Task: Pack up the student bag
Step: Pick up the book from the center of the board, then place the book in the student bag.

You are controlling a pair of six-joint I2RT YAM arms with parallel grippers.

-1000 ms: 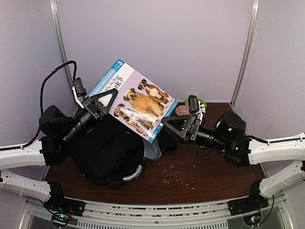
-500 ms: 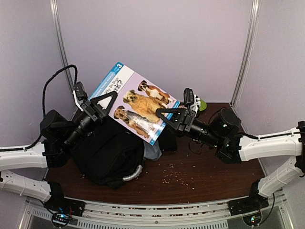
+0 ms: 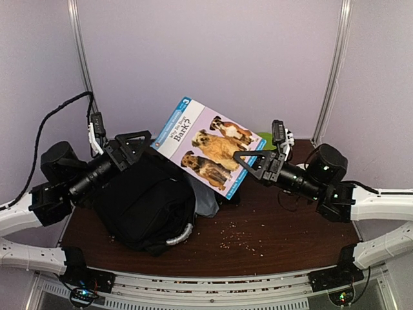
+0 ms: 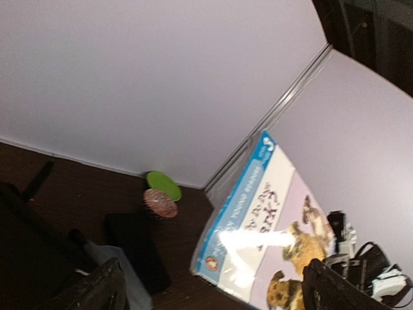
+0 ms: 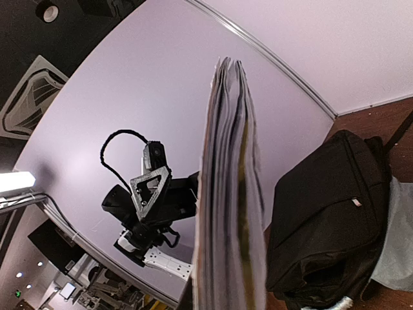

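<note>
Apparently, book [image 3: 206, 142] edge in right gripper [image 3: 242, 165], aloft

The dog book [image 3: 210, 145] hangs high in the middle and blocks the way across. Right of the student bag [image 3: 145, 206], the table [image 3: 277, 232] is open.

The book [image 3: 210, 145] is showing the word "Bark?" in dark letters on the white part of its cover, under a smaller line that is reading too faint to make out. Its blue corner is carrying a white "3". The white lettering along the blue edge band is coming out too small to read.
</note>
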